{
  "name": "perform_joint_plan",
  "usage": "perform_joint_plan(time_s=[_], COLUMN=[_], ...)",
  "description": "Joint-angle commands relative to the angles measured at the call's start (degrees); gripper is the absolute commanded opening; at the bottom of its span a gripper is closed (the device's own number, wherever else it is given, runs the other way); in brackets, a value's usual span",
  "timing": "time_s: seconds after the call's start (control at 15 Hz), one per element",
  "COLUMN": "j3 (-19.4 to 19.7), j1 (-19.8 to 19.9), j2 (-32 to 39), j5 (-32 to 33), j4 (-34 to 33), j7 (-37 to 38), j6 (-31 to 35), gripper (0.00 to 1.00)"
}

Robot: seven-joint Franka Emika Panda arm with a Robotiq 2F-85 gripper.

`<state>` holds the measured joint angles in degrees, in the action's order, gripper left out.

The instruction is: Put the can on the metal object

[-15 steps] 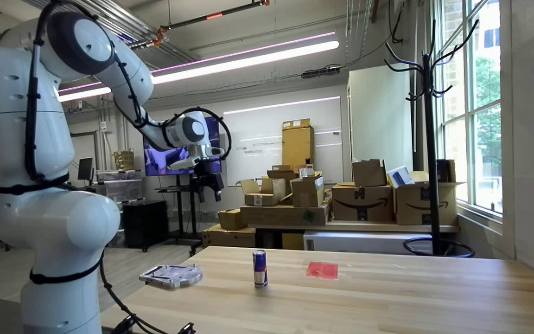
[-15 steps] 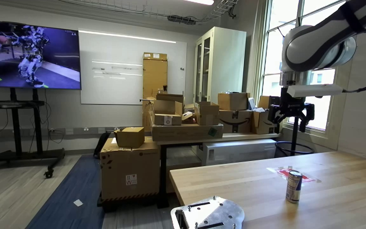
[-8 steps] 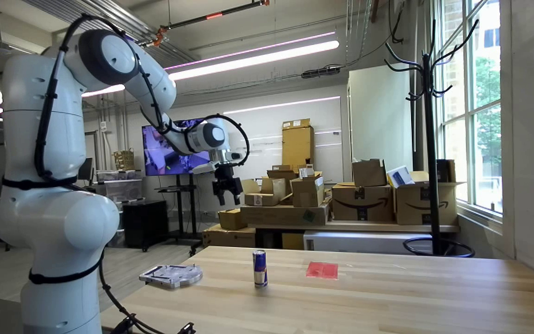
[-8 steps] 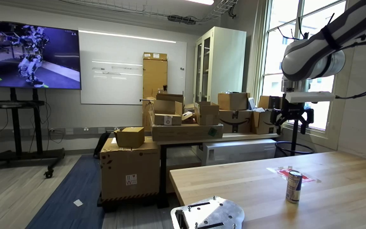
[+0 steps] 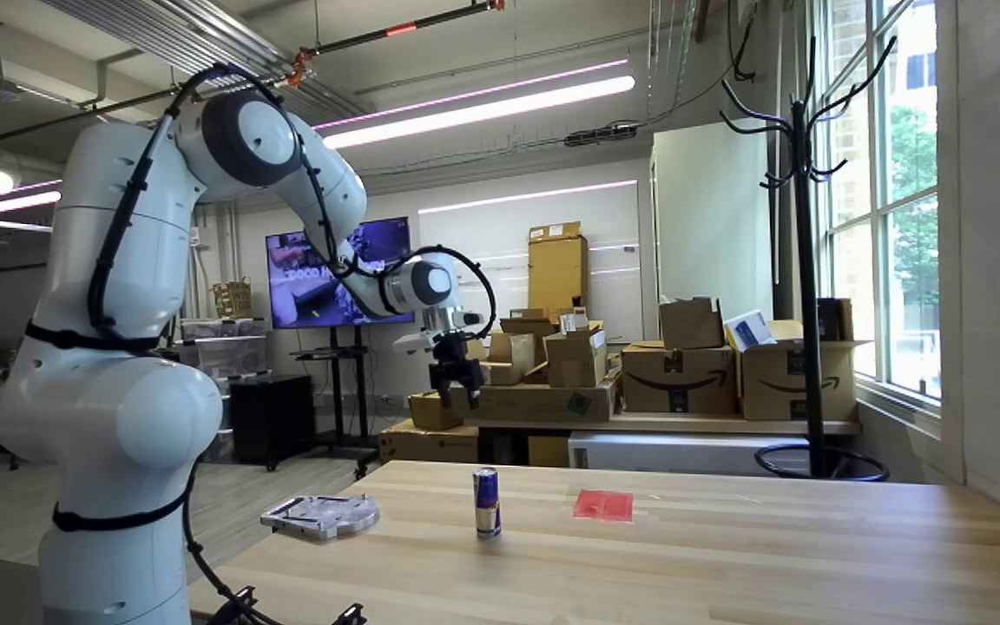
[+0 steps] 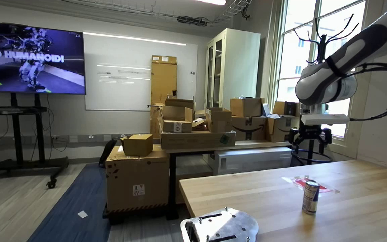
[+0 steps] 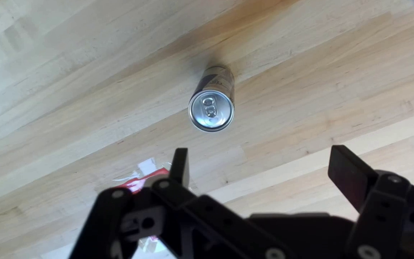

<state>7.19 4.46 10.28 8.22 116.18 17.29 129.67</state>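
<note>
Jaws are hanging spread well above the can (image 7: 212, 100), pinching nothing. Over the last second they're dropping in both exterior views and reaching out toward the can, arm (image 5: 161, 417) leaning further forward. Can isn't moving: it's standing upright on the surface (image 5: 726, 555), well apart from the jaws. I'm reading this as approach to the pick; grasp, carry and placement are all still pending. Wrist view is showing the can ahead of the gap and off toward one jaw, so I'm expecting a shift to line up, then more descent, before closing. Main risk I'm seeing: a bump on the way down tipping a slim can.

Metal plate (image 5: 319, 516) is sitting well to one side of the can, by the surface's edge; whether it's overhanging, I'm not able to tell. Red patch (image 5: 603, 506) is lying flat on the can's other side in an exterior view, looking taped down.

Beyond the surface, boxes (image 5: 678, 395) are piling up, a coat stand (image 5: 808, 304) is standing by the window (image 5: 912, 252), a pale cabinet (image 6: 242, 64) is rising behind them, and farther back a whiteboard (image 6: 126, 94) is hanging beside a big screen (image 6: 34, 62) that's playing a humanoid clip.
</note>
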Motion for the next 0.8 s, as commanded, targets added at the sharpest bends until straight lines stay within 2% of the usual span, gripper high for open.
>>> perform_joint_plan(time_s=[0.0,0.73], j3=[0.7,1.3], j1=[1.4,3.8], j2=[3.4,10.2], j5=[-2.1,-8.3], j4=[-2.0,-0.9], j7=[-2.7,-8.4], j6=[3.5,9.7], gripper=[1.00,1.00])
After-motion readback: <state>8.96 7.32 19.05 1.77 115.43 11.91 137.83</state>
